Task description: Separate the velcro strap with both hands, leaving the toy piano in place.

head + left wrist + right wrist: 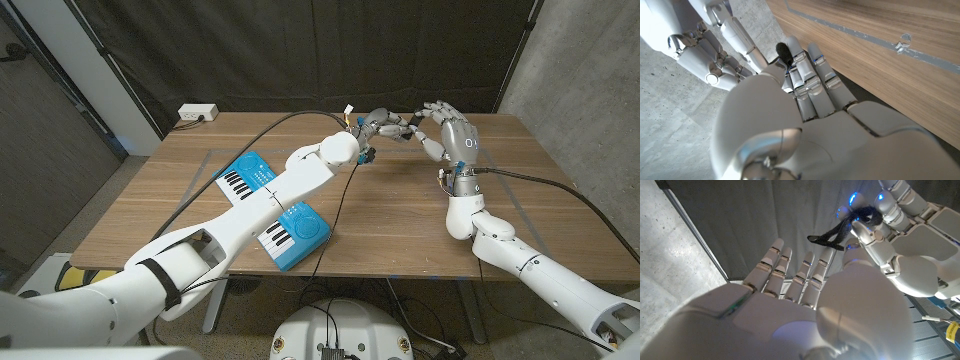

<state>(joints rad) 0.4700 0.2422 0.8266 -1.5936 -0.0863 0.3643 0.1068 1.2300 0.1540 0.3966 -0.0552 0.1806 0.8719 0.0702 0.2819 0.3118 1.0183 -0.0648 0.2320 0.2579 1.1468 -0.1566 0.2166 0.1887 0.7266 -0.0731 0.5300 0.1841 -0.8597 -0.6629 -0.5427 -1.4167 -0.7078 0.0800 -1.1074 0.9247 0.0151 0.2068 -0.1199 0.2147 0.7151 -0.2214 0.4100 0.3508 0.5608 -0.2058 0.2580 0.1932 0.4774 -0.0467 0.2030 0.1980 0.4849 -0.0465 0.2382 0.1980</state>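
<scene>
velcro strap (840,230) pinched by left hand (385,125), dangling toward right hand (445,130).

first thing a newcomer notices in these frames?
Both hands raised together above the table's far middle: the left hand and right hand meet fingertip to fingertip, with a black velcro strap between them; the left hand grips it, while the right hand's hold can't be confirmed. Next, the blue toy piano on the wooden table, partly under the left arm, near the front-left.
</scene>
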